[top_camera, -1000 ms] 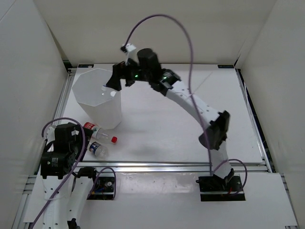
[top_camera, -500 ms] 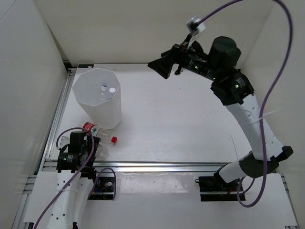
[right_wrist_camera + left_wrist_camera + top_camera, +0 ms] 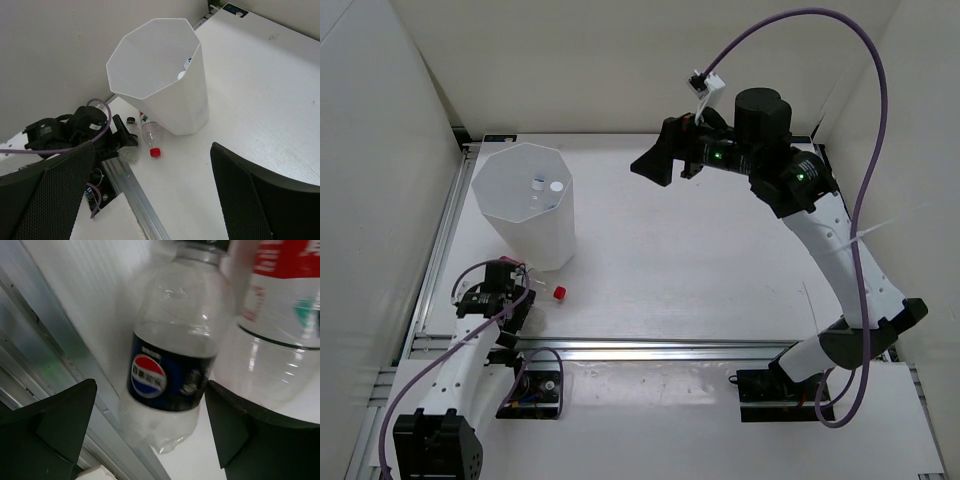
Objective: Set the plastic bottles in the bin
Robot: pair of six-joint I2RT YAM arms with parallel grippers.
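Note:
The white faceted bin (image 3: 520, 215) stands at the back left, with two bottles inside showing their caps (image 3: 556, 187). It also shows in the right wrist view (image 3: 170, 95). The red-capped, red-labelled bottle (image 3: 150, 136) lies on the table in front of the bin, its cap (image 3: 560, 292) pointing right. The dark-capped bottle with the blue label (image 3: 170, 365) lies beside it near the front rail. My left gripper (image 3: 150, 430) is open, its jaws on either side of this bottle's base. My right gripper (image 3: 655, 165) is open and empty, held high above the table's middle.
A metal rail (image 3: 650, 348) runs along the table's front edge, right beside the dark-capped bottle. White walls close in the table on the left, back and right. The left arm (image 3: 75, 131) with its purple cable lies low at the front-left corner.
My right arm has swung from over the bin up and to the right, jaws empty. My left gripper has come almost straight down, its open jaws now astride the dark-capped bottle.

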